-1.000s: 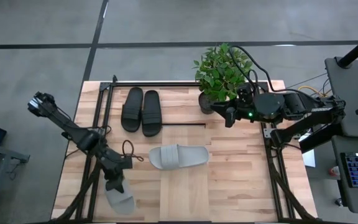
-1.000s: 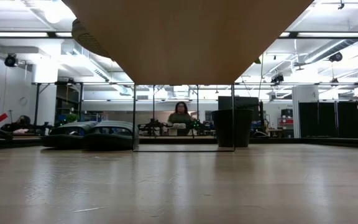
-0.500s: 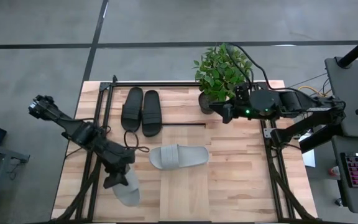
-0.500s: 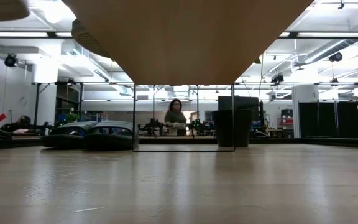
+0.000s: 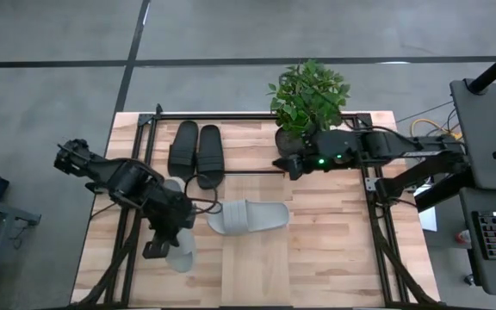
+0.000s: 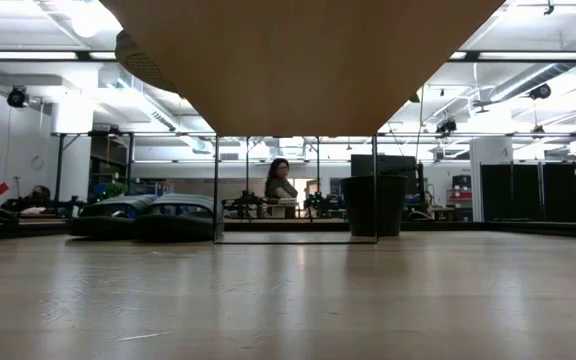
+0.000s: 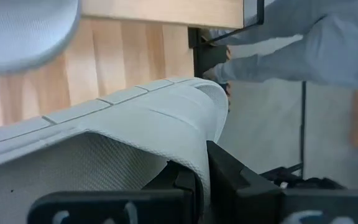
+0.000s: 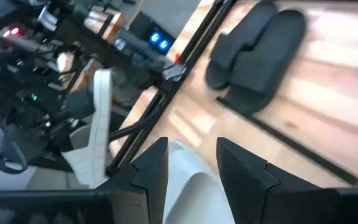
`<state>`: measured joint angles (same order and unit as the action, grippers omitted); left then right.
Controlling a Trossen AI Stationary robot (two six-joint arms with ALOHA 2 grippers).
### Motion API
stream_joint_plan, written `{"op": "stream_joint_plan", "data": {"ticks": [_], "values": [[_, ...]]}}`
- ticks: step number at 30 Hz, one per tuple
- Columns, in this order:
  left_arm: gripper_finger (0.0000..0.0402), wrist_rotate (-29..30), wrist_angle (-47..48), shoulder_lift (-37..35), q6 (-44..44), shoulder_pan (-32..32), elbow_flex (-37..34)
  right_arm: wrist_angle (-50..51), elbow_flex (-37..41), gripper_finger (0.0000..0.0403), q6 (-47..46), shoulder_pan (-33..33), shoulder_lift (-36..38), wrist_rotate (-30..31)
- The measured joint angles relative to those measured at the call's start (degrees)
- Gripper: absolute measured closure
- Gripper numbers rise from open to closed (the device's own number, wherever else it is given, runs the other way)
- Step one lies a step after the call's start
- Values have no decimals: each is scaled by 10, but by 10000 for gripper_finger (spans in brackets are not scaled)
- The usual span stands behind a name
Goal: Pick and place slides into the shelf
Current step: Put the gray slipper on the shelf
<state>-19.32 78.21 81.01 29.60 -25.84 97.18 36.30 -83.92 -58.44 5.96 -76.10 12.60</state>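
Note:
One pale grey slide (image 5: 182,255) is in my left gripper (image 5: 165,244) above the table's near-left part; it fills the left wrist view (image 7: 135,118) and shows in the right wrist view (image 8: 98,118). The other grey slide (image 5: 248,216) lies sole down across the far end of the shelf (image 5: 254,271), a pale raised panel. The black pair (image 5: 196,155) lies side by side on the table beyond the shelf's left. My right gripper (image 5: 284,164) is open by the shelf's far bar, touching nothing (image 8: 192,149). My left gripper pinches a curved edge of the grey slide (image 7: 202,163) between its two fingers (image 7: 232,177); whether that edge is strap or sole I cannot tell. The slide is lifted clear of the table and hangs roughly level in the hold.
A potted plant (image 5: 306,99) stands at the table's far right, just behind my right arm. Black arm frames (image 5: 136,198) run along both sides of the table. A person (image 6: 280,185) is in the room beyond the table.
My left gripper has carried the grey slide from the near-left corner toward the far edge and toward the shelf, turning as it went. My right gripper has moved toward the table's left, from beside the plant pot to the shelf's far bar.

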Motion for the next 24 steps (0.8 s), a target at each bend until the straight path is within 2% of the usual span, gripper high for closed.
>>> {"op": "stream_joint_plan", "data": {"ticks": [3,9,18,24], "values": [[401,3,32,26,-41,7,44,-9,0,275,4,-3,-18,-34],[401,18,119,72,-121,7,113,-12,0,275,3,-6,-27,-40],[401,16,118,111,-222,11,144,-62,0,245,10,-10,-25,-42],[401,15,118,117,-246,15,152,-99,-1,209,14,-11,-29,-65]]}}
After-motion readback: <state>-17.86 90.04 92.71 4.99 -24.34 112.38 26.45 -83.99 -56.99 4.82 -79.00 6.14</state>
